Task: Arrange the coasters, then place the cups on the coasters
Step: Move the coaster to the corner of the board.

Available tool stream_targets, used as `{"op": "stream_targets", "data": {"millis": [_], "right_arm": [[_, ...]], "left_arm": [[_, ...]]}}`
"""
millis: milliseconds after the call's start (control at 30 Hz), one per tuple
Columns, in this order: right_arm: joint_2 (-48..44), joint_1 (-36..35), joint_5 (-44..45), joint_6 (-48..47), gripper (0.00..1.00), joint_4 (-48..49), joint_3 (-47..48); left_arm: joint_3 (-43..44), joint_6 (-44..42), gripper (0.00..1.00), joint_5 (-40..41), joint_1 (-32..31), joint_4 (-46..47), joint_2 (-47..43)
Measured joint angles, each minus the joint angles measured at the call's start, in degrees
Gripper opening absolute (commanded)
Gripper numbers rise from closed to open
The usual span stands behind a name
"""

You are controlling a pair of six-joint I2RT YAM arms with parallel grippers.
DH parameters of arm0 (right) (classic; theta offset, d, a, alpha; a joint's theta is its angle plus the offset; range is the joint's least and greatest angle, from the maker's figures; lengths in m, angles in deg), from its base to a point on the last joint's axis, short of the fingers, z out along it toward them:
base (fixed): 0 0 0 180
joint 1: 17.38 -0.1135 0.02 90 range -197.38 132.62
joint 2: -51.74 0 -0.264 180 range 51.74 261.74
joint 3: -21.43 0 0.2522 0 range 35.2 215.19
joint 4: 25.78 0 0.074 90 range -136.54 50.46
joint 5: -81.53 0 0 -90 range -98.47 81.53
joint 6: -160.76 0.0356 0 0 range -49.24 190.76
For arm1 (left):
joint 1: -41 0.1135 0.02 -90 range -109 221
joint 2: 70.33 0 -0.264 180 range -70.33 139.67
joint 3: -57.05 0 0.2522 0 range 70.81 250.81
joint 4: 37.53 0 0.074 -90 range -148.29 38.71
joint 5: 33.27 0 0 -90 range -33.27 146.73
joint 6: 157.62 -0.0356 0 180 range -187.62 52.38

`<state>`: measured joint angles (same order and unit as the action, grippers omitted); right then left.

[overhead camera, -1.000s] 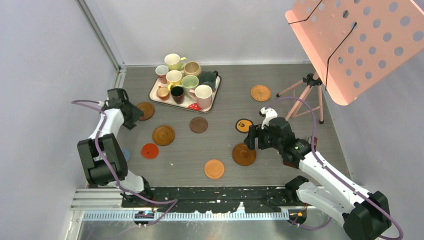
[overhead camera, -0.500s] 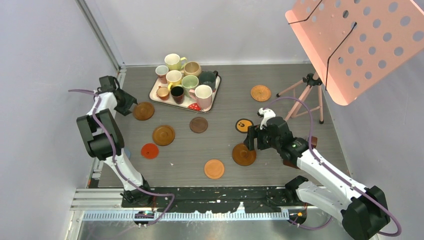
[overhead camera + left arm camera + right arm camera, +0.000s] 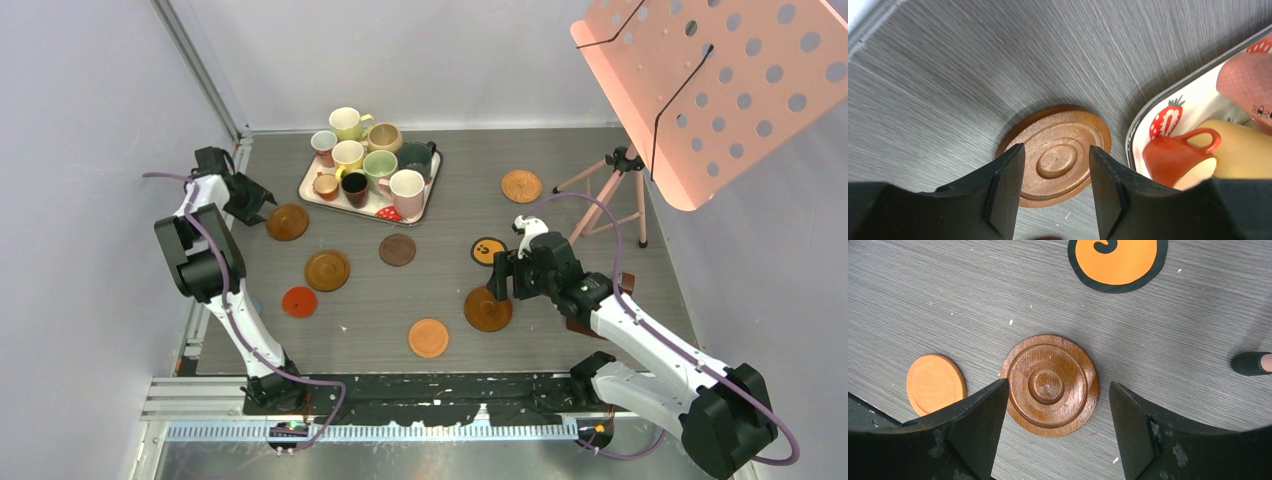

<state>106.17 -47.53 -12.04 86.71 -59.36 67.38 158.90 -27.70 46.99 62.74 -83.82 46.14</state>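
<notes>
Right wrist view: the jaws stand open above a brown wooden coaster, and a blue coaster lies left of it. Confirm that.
One thing is wrong: left of it lies an orange coaster, not a blue one; the right wrist view shows it. The rest holds: the jaws of the right gripper stand open above the brown wooden coaster.
</notes>
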Motion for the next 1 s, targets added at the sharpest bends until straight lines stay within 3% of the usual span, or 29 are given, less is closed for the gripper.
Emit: {"op": "stream_targets", "data": {"millis": [433,600,800,1000], "right_arm": [[-0.31,0.00,-0.11,-0.42,0.80,0.00,0.33],[-1.38,0.00,-0.20,-0.42,0.80,0.02,0.35],[-1.57,0.00,-0.74,-0.42,0.80,0.00,0.39],[-1.97,0.00,-1.66,-0.44,0.80,0.02,0.39]], "left_arm": [[-5.75,-0.39,0.51,-6.82,-0.44,-0.55,-2.71],[-13.51,-0.13,0.51,-7.63,-3.96,-0.74,-12.76],[-27.17,1.20,0.52,-8.04,-14.14,1.38,-25.40],[-38.49,3.61,0.52,-7.21,-14.80,3.28,-28.13]]}}
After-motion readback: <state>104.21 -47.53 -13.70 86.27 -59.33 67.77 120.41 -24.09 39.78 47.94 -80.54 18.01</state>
